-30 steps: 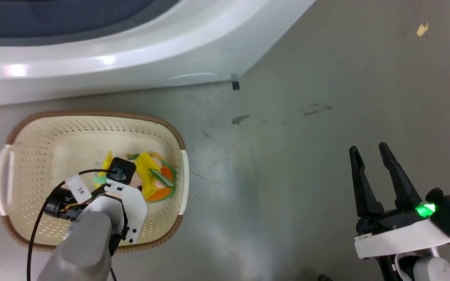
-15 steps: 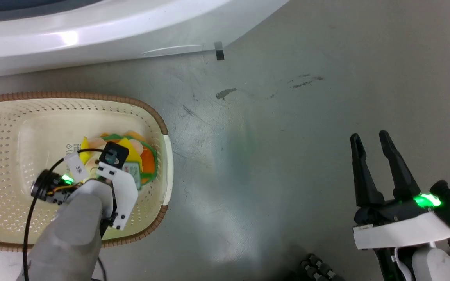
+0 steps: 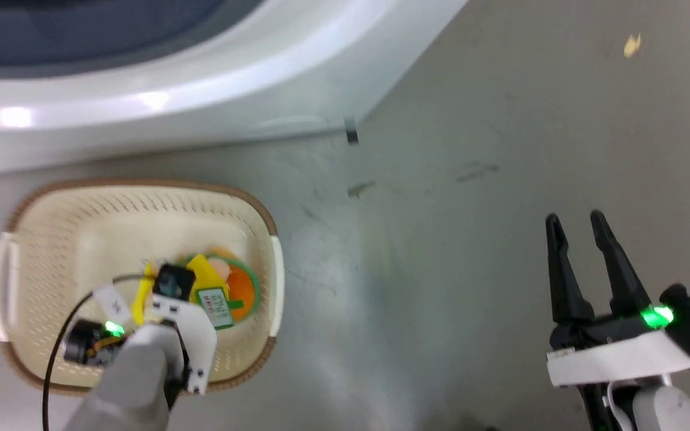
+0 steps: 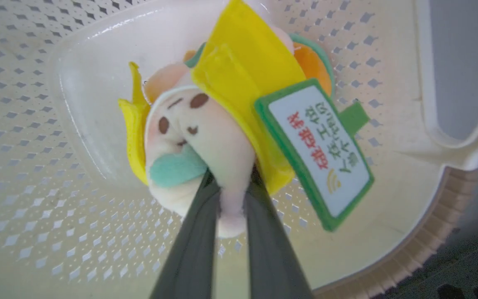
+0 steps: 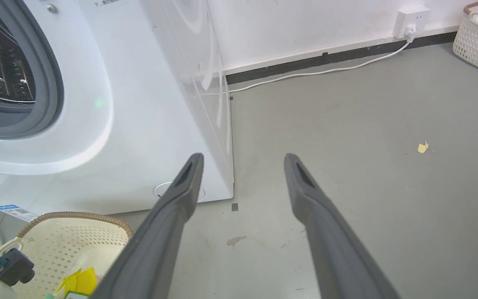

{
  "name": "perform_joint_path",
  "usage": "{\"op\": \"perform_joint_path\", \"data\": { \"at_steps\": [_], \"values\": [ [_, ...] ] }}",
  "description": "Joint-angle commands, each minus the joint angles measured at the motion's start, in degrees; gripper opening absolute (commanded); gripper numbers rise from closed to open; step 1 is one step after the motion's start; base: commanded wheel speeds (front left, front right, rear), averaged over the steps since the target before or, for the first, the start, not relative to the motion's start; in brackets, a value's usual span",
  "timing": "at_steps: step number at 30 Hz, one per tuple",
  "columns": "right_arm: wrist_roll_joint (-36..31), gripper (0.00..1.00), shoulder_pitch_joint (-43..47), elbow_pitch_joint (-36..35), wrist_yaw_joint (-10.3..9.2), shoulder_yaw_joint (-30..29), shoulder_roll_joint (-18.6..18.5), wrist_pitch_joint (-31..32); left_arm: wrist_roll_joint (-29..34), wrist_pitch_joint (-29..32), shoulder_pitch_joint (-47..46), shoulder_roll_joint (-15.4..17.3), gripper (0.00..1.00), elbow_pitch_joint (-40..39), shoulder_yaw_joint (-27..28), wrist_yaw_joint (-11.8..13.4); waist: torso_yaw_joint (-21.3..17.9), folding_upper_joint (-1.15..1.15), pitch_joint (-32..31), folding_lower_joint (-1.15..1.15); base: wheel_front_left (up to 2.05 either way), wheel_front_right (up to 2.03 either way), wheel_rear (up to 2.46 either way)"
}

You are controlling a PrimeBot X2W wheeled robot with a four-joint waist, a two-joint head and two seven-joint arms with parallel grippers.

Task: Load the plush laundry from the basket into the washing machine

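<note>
The fingers of the left gripper [image 4: 231,185] pinch the yellow, pink-headed plush toy [image 4: 239,70] inside the cream perforated basket [image 3: 141,183]. Seen from the head, its wrist [image 3: 186,320] hides them. The right gripper [image 3: 575,220] has its fingers spread wide and empty.

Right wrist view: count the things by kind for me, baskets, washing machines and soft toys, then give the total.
Baskets: 2, the cream basket and the white woven basket
Washing machine: 1
Plush laundry: 1
Total: 4
</note>
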Motion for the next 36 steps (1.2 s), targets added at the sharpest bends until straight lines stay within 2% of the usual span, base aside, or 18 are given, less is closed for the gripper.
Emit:
{"op": "perform_joint_path", "data": {
  "at_steps": [1,10,17,27,31,36],
  "values": [
    [-0.6,1.0,1.1,0.5,0.03,-0.6,0.0,-0.6,-1.1,-2.4,0.9,-0.4,0.0,1.6,0.1,-0.4,2.0,0.0,-5.3,0.0,0.0,0.0,0.0],
    [-6.6,1.0,5.6,2.5,0.03,-1.7,0.0,-0.8,-4.1,-14.3,6.7,-3.9,0.0,0.0,0.5,-3.2,7.6,0.0,-18.1,0.0,0.0,0.0,0.0],
    [-9.0,1.0,9.6,3.0,0.03,-4.5,0.0,-0.8,-6.1,-17.3,12.5,-4.9,0.0,-7.5,1.2,-4.5,12.0,0.0,-26.3,0.0,0.0,0.0,0.0],
    [-10.2,1.0,14.2,2.7,0.03,-5.2,0.0,-0.8,-7.0,-17.4,27.7,-4.4,0.0,-36.7,7.0,-1.5,15.4,0.0,-33.3,0.0,0.0,0.0,0.0],
    [-10.2,1.0,15.1,2.3,0.03,-4.4,0.0,-0.8,-5.6,-17.4,31.6,-4.6,0.0,-48.6,8.9,-0.4,15.9,0.0,-33.6,0.0,0.0,0.0,0.0],
    [-10.6,1.0,14.9,1.5,0.03,-3.0,0.0,-0.8,-2.2,-17.4,32.4,-4.3,0.0,-60.6,10.4,0.9,15.5,0.0,-31.0,0.0,0.0,0.0,0.0]
  ]
}}
